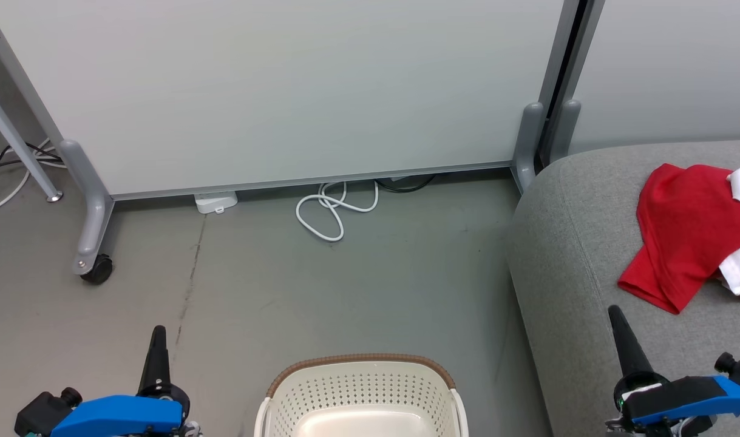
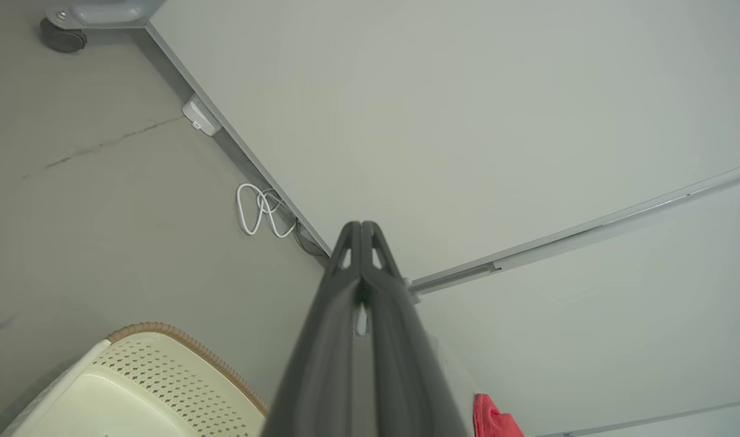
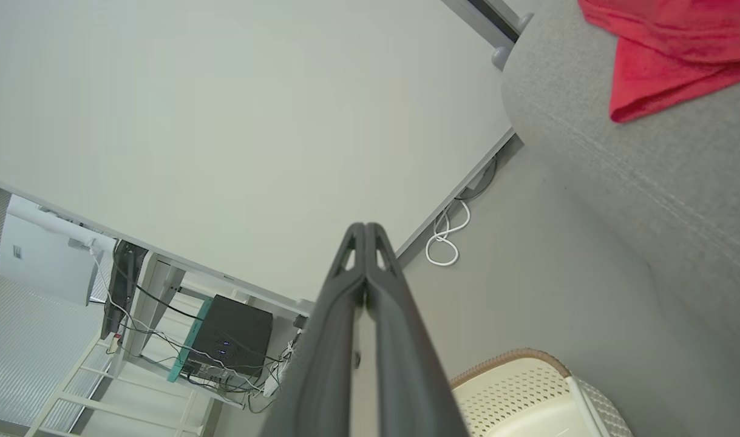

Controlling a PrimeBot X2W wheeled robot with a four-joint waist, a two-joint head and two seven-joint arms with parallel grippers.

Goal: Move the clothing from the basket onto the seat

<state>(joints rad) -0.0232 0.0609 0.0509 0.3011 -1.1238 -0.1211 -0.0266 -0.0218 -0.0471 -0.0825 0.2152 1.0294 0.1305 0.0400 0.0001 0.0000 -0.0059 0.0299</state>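
Note:
The red clothing [image 1: 685, 230] with white panels lies crumpled on the grey seat [image 1: 582, 255] at the right; its red edge [image 3: 667, 60] shows in the right wrist view. The cream basket [image 1: 360, 388] with a brown rim stands on the floor at bottom centre, and its visible inside holds nothing. My left gripper [image 1: 158, 335] is shut to the left of the basket, holding nothing; its fingers [image 2: 362, 233] press together. My right gripper [image 1: 615, 315] is shut over the seat's front part, below the clothing, with nothing in it.
A white wheeled partition [image 1: 285, 91] closes off the back, its caster [image 1: 96, 270] at the left. A coiled white cable [image 1: 330, 212] and a small white box [image 1: 215, 201] lie on the grey floor at its foot. Bare floor lies between basket and partition.

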